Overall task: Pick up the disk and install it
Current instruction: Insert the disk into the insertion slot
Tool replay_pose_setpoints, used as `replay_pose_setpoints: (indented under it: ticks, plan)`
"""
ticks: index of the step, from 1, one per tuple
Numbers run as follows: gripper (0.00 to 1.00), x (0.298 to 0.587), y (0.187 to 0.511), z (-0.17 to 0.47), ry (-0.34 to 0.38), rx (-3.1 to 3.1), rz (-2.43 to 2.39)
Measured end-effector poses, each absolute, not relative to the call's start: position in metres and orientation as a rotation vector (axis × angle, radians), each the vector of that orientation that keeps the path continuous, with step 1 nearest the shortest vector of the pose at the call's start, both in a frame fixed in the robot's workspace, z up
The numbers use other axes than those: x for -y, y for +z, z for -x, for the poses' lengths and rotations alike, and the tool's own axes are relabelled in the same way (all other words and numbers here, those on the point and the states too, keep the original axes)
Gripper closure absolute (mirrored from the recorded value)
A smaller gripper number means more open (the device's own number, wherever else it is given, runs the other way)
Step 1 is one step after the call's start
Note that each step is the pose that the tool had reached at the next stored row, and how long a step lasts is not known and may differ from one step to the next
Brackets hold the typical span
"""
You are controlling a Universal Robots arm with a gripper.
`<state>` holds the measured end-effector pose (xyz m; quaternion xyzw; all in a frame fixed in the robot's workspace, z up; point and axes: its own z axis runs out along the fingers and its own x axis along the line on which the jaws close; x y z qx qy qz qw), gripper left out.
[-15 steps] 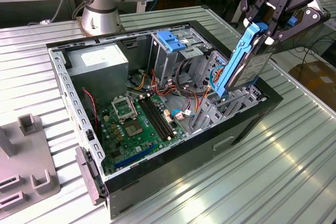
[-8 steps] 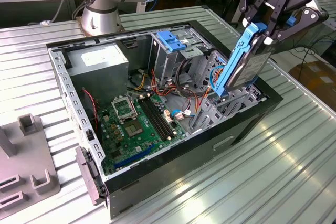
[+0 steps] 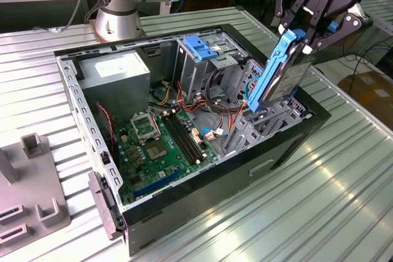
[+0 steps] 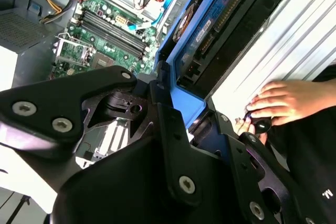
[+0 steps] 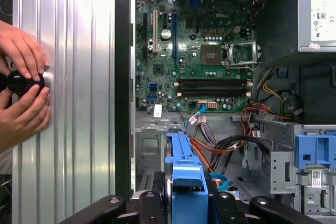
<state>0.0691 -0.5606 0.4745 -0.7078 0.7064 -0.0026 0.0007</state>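
Exterior view: the disk (image 3: 276,75) hangs tilted at about two o'clock, pinched tight by the gripper (image 3: 302,40), just over the open computer case (image 3: 202,196). Inside the case sit a green board (image 3: 161,144) and a grey power box (image 3: 116,72).

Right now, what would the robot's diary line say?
end effector: shut on disk | disk: tilted over open computer case | installed: not yet

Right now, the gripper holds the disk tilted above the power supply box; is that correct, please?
Not quite: the gripper holds the disk tilted above the metal drive bay, across the case from the power supply box; the exterior view shows it.
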Motion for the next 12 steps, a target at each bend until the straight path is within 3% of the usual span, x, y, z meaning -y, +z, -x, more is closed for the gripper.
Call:
replay_pose_setpoints:
  ticks: [12]
  plan:
    - [0.63,0.558,0.442,-0.07,-0.008,-2.263,2.177]
